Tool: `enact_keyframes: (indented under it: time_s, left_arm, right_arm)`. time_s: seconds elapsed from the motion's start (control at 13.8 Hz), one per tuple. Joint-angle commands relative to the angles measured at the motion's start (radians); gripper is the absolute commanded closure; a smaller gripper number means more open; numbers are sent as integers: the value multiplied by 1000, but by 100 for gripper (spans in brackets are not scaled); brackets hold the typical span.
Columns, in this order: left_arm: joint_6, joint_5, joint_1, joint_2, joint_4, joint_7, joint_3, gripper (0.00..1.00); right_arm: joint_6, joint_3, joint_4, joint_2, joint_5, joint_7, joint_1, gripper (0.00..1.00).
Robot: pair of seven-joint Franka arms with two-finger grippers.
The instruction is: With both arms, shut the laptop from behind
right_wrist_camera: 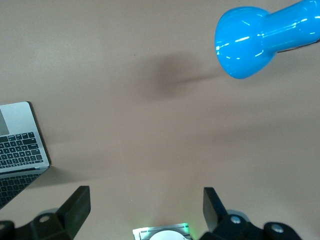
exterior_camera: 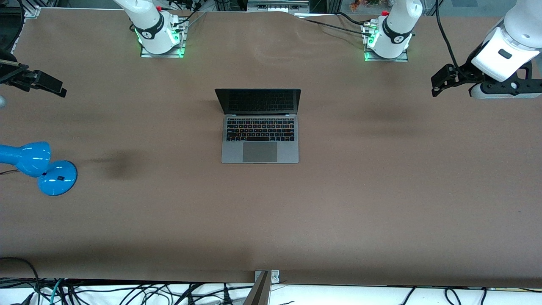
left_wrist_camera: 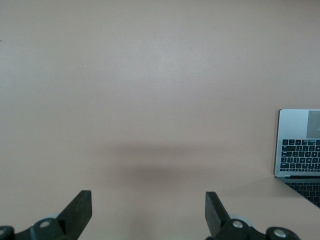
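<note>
the laptop (exterior_camera: 260, 127) sits open at frame centre. the left gripper (exterior_camera: 440, 82), upper right, and the right gripper (exterior_camera: 46, 84), upper left, hover with fingers apart; bring both evenly against the lid's back.

Silver-grey laptop (exterior_camera: 260, 146), black keys; blue lamp (exterior_camera: 38, 167).

both arms (exterior_camera: 396, 29) are glossy white with black bands near the bases, red buttons, and green light glowing at their metal base plates. black cables trail off them. the left gripper (exterior_camera: 438, 82) and right gripper (exterior_camera: 51, 87) are matte black, with silver screws at the finger mounts.
</note>
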Motion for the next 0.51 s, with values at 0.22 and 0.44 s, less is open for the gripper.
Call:
enact_keyframes:
  time_s: [0.22,0.44]
  left_arm:
    - [-20,-13,7,3,18,12,2,0]
    - [-20,-16,6,9,18,11,2,0]
  right_arm:
    - [-18,-3,18,4,14,-18,-4,0]
    - [-18,-3,18,4,14,-19,-4,0]
